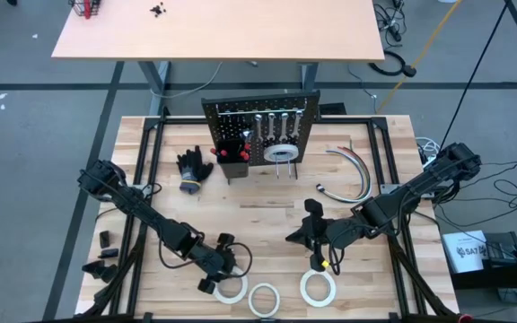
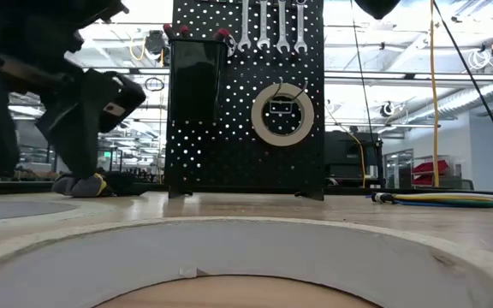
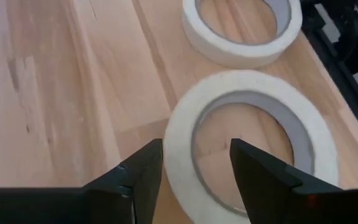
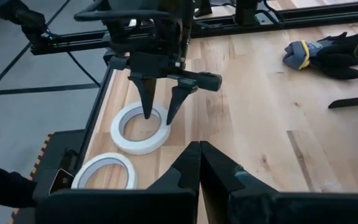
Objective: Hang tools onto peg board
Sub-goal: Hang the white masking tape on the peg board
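High view: upright black perforated metal peg board (image 1: pixel 260 130) at upper centre of the frame, standing on the pale wooden slatted tabletop (image 1: pixel 267 211).

Items on the board: four small silver open-end wrenches (image 1: pixel 272 121) in a row; one white ring-shaped tape roll (image 1: pixel 280 153) on a hook at lower right of the board; a small black bin (image 1: pixel 232 146) at left holding red-handled tools.

Items on the table: a black glove (image 1: pixel 193 170) left of the board; curved grey hoses (image 1: pixel 353 168) right of it; three white tape rolls along the bottom edge, namely the left roll (image 1: pixel 229 288), the middle roll (image 1: pixel 264 299) and the right roll (image 1: pixel 318 288).

Left gripper (image 1: pixel 220 274): lower left of centre, pointed down over the left roll. Left wrist view: its two dark fingers (image 3: pixel 143 177) stand apart and straddle the ring's wall, one outside, one inside the hole; no grip closed on it. Right wrist view confirms one finger inside, one on or outside the ring.

Right gripper (image 1: pixel 316 235): lower right of centre, above the table, fingers pressed together, holding nothing.

Low view: one tape roll fills the foreground; board, wrenches and hung roll behind.
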Tool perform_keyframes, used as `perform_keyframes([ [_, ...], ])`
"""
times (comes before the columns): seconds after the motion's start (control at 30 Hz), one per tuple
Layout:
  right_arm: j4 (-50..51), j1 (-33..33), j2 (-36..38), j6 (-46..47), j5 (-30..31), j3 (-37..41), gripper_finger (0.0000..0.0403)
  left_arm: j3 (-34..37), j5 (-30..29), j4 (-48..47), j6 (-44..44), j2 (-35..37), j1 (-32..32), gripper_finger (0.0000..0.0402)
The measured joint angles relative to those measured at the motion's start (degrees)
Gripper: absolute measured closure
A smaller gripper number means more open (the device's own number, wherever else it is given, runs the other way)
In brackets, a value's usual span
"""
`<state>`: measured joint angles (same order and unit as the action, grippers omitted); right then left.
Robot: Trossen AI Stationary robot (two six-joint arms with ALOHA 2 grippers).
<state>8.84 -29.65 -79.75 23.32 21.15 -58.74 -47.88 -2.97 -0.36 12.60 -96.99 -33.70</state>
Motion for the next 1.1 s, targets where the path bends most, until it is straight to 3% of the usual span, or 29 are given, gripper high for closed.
perform_keyframes([
  [0.23,0.72,0.00,0.00,-0.40,0.01,0.00,0.0403,2.70,0.76,5.31,0.07,0.00,0.35,0.0207],
  [0.4,1.33,0.00,0.00,-0.43,0.02,0.00,0.0403,3.15,-1.13,5.57,0.11,0.00,0.36,0.0207],
  [0.83,2.83,-0.02,0.00,-0.08,0.04,0.00,0.0403,2.87,0.35,5.87,5.09,-5.18,0.32,0.0210],
  [0.97,2.66,-0.02,0.00,2.66,-0.13,0.00,0.0403,1.54,-0.53,2.49,7.70,-5.25,0.32,0.0230],
  [1.1,2.60,0.00,0.00,5.74,-0.15,0.00,0.0398,0.16,-2.80,-1.89,8.06,-5.31,0.32,0.0285],
])
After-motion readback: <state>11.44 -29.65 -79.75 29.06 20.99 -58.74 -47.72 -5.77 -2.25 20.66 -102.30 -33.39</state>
